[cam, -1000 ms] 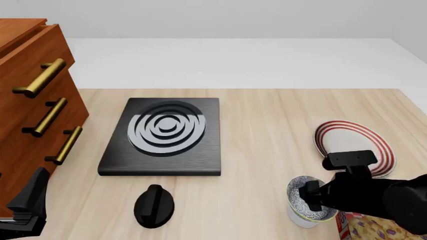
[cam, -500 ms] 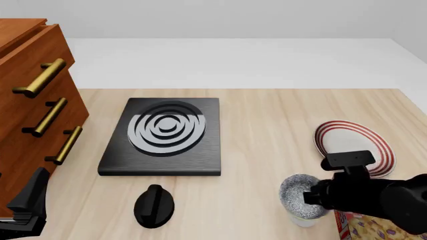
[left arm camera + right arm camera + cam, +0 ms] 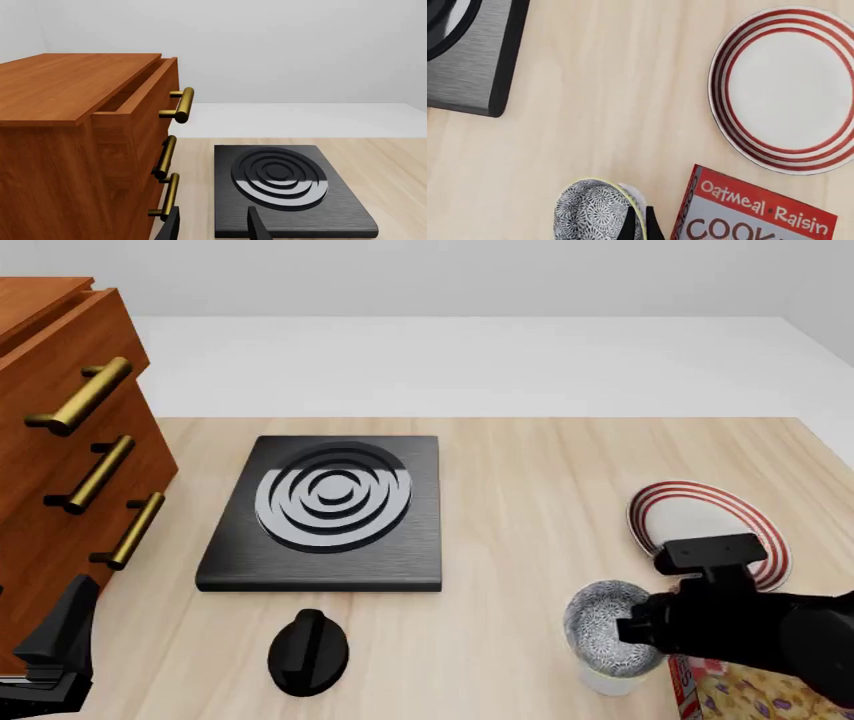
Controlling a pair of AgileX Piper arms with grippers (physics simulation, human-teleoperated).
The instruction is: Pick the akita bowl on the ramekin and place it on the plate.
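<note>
The akita bowl (image 3: 603, 623) hangs tilted just above the white ramekin (image 3: 603, 678), its speckled inside facing the camera. My right gripper (image 3: 642, 626) is shut on the bowl's right rim. The right wrist view shows the bowl's patterned inside (image 3: 594, 212) and the right gripper (image 3: 639, 228) pinching its pale rim, with a sliver of the ramekin (image 3: 632, 194) behind. The red-ringed plate (image 3: 707, 528) (image 3: 787, 87) lies bare on the table beyond the bowl. My left gripper (image 3: 212, 230) (image 3: 54, 650) stays open at the near left, holding nothing.
A black stove burner slab (image 3: 327, 512) lies mid-table, with a black knob (image 3: 308, 650) in front of it. A wooden drawer cabinet (image 3: 67, 460) with brass handles stands at the left. A red cookie box (image 3: 747, 212) lies right beside the ramekin, near the plate.
The right gripper has lifted the bowl off the ramekin and tipped it, then shifted slightly right toward the plate. The left arm has not moved.
</note>
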